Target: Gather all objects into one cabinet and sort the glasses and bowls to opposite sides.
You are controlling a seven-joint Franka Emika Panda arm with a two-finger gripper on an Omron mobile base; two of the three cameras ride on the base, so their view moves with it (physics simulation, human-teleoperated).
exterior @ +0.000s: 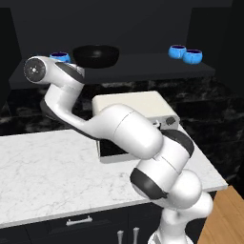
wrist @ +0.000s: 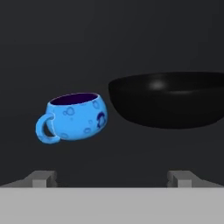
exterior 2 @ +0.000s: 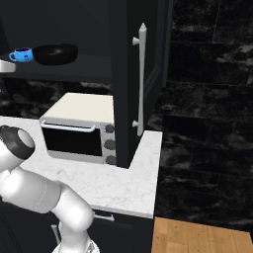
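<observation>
1. The gripper (wrist: 112, 177) stood fully spread and held nothing, facing into the cabinet (exterior: 143, 64).
2. 1 blue cup (wrist: 72, 117) sat upright just left of the black bowl (wrist: 170, 99), near it but apart.
3. 2 more cups (exterior: 177, 51) (exterior: 193, 56) sat side by side at the shelf's right end, well apart from the bowl.

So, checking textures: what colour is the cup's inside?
Dark purple inside the blue cup, clearest in the hand view.

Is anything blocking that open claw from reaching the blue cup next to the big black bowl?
Nothing visible does. In the hand view the open gripper faces the blue cup across bare shelf; the black bowl sits beside the cup, not in front.
</observation>
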